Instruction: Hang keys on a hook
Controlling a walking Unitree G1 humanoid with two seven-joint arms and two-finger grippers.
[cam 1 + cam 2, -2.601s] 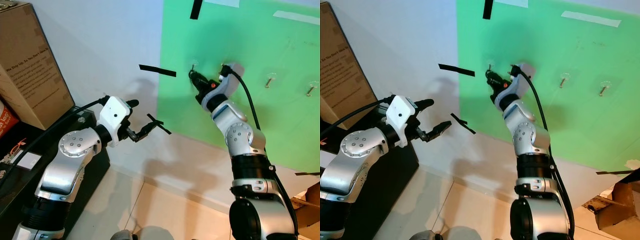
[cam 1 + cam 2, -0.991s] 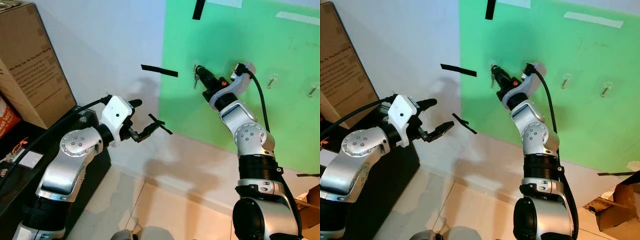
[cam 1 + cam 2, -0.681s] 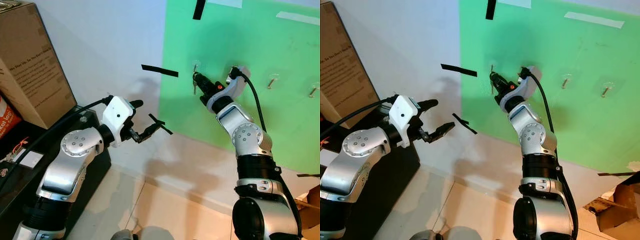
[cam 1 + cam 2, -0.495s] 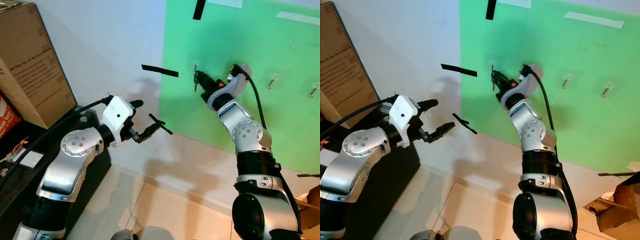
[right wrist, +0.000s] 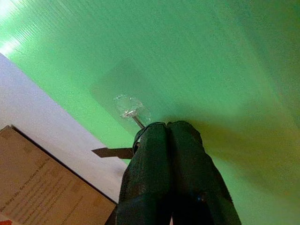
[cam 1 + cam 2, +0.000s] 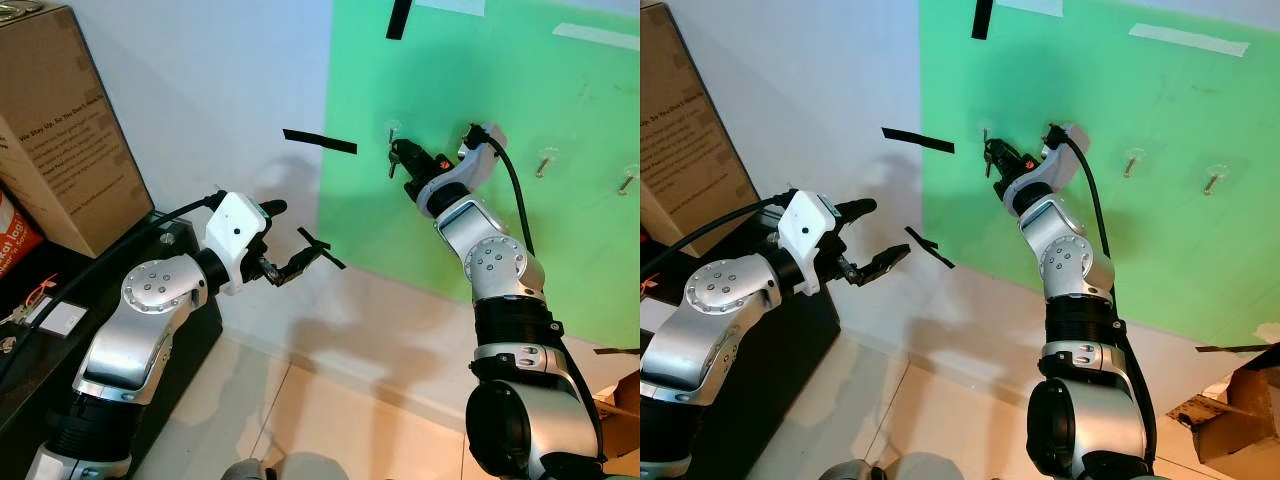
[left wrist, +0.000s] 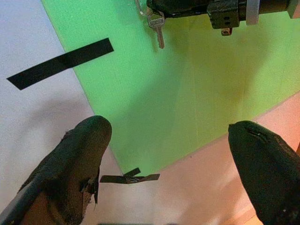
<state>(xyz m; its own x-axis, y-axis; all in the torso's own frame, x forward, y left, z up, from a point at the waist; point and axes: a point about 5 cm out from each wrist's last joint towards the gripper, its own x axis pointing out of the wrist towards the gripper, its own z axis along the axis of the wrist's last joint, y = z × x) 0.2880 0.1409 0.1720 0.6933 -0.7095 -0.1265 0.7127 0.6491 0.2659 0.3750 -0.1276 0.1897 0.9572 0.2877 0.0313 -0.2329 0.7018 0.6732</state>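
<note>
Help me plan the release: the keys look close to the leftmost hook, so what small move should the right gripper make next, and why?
Probably ease the right gripper slightly down so the ring seats on the hook. Its fingers are shut on the keys, the ring sits at the hook's stem, and one key dangles below. Open only afterwards.

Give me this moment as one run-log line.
right gripper: shut on small silver key, at leftmost clear wall hook on green panel | left gripper: open, idle | key hung: cannot tell
</note>
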